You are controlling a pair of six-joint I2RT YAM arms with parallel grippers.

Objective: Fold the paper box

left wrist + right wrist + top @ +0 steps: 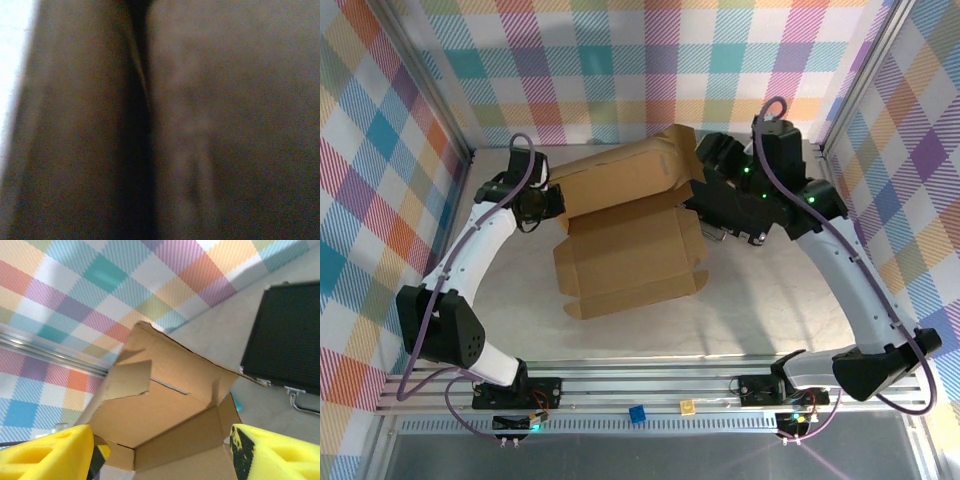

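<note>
Item: paper box, plain brown corrugated sheet, lying mid-table between the two arms. Near portion: a broad panel flat on the surface, its small side tabs spread and unfolded, with no walls raised along the near edge. Condition of work: early to middling by my estimate, with one fold under way and the remaining side walls, tabs and closing flap still to be formed. Left gripper: set against the box's left edge where the flat panel meets the raised one, jaws pressed together and apparently nipping the cardboard there. Its wrist view gives a dark, blurred brown surface with one crease at very close range, so the bite itself is not plainly seen. Right gripper: yellow fingers standing wide apart at the box's right end. Cardboard lies between and just beyond them, and nothing is clamped. Far portion: the second large panel lifted off the table and tilted over towards the flat one, with a small end flap turned inward beneath it. Farther right, on the table: a black rectangular case, apart from the cardboard.
</note>
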